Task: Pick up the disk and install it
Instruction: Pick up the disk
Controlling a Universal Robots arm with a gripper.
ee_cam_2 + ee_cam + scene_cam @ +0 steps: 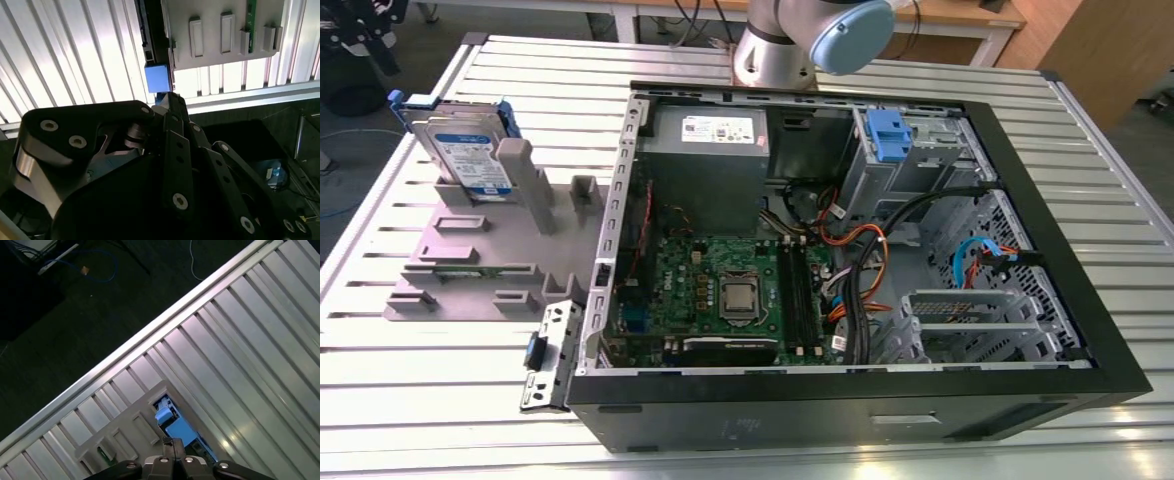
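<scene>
While the disk stands upright on its edge in a grey fixture on the exterior view's left, the arm rises at the far side of the desk, behind the open computer case. The disk is outside the case and just beside its side wall, with its white-and-blue label facing outward and its bright blue frame showing along the top edge. The fixture sits flat on the slatted metal desk.

In both wrist views the gripper has its fingers brought together at the tips, with nothing between them. In the first wrist view its tip lines up with the blue frame of the disk, which is seen from above in the fixture. The desk's slats run past it, and dark floor lies beyond the edge. In the second wrist view a blue end of the disk's frame lies just past the fingertips, beside the fixture.

Inside the case, a green motherboard lies flat on the bottom. A grey power-supply box sits at the far wall, and a small blue latch sits on the drive cage.
</scene>
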